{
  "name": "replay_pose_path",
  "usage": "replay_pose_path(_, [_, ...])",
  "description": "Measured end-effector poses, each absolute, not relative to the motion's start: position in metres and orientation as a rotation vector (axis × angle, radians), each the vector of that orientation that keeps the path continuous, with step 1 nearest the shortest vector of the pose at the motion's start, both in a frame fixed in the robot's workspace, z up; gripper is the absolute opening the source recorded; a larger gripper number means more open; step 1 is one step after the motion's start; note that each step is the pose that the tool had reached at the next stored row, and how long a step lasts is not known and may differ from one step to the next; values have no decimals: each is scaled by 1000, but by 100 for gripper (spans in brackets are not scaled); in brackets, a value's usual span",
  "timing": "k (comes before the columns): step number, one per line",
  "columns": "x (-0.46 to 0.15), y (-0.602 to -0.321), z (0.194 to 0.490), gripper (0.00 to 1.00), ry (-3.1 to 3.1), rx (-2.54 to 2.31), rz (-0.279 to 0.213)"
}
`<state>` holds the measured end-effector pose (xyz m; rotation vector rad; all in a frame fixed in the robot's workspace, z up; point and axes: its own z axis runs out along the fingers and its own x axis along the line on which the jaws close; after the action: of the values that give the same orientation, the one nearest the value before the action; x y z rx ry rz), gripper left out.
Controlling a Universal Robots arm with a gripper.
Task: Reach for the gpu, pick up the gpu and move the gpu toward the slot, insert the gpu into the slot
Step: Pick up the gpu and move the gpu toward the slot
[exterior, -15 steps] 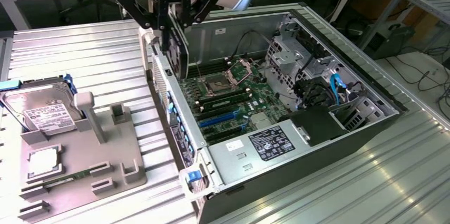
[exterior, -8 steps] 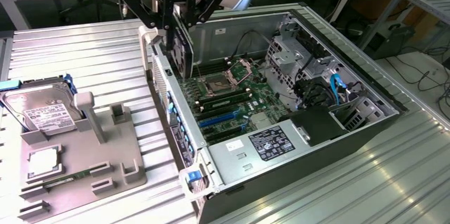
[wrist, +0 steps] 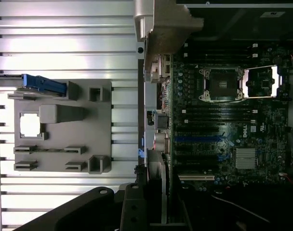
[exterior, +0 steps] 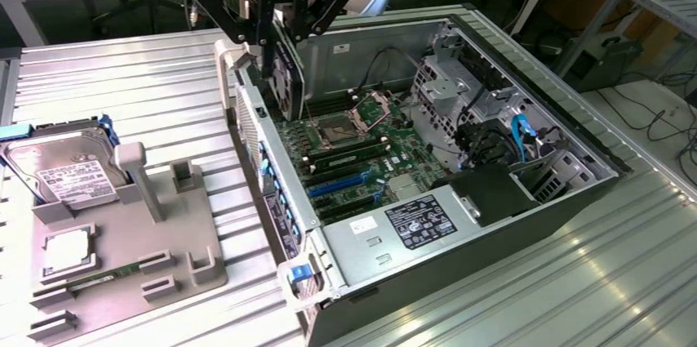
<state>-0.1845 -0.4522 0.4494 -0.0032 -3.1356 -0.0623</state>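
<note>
Grey plastic tray (exterior: 201, 278) lies on the ribbed metal desk (exterior: 588, 282), just beside the open computer case (exterior: 544, 208), with a hard drive (exterior: 65, 171) standing at the tray's far end. Inside the case the green motherboard (exterior: 360, 163) lies uncovered. Over the far end of the case hangs the gripper (exterior: 281, 41), its jaws clamped on the gpu (exterior: 289, 77). The card is upright and edge-on above the motherboard, apart from it.

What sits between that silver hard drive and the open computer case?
In the exterior view, the grey holder's upright posts, then a strip of bare ribbed table.
</note>
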Motion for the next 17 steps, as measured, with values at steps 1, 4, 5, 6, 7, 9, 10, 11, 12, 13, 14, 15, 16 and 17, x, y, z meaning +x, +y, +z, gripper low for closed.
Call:
replay_pose_path(1, [-184,-452,449,28,-3136,-3,-62])
replay_pose_path(4, [-183,-452,449,28,-3136,-3,-62])
replay_pose_path(5, [-183,-452,449,28,-3136,-3,-62])
replay_pose_path(6, [-183,-452,449,28,-3136,-3,-62])
replay_pose_path(7, [-182,-452,449,28,-3136,-3,-62])
replay_pose_path(9, [-182,-452,449,28,-3136,-3,-62])
replay_pose_path(10, [-181,-452,449,28,-3136,-3,-62])
replay_pose_path(11, [-181,-452,449,28,-3136,-3,-62])
replay_pose_path(12, [-180,-452,449,28,-3136,-3,-62])
replay_pose_path(13, [-180,-452,449,28,-3136,-3,-62])
replay_pose_path(14, [-179,-452,449,28,-3136,-3,-62])
replay_pose_path(15, [-179,-452,449,28,-3136,-3,-62])
replay_pose_path(16, [-179,-452,449,28,-3136,-3,-62])
replay_pose_path(17, [-178,-452,449,28,-3136,-3,-62])
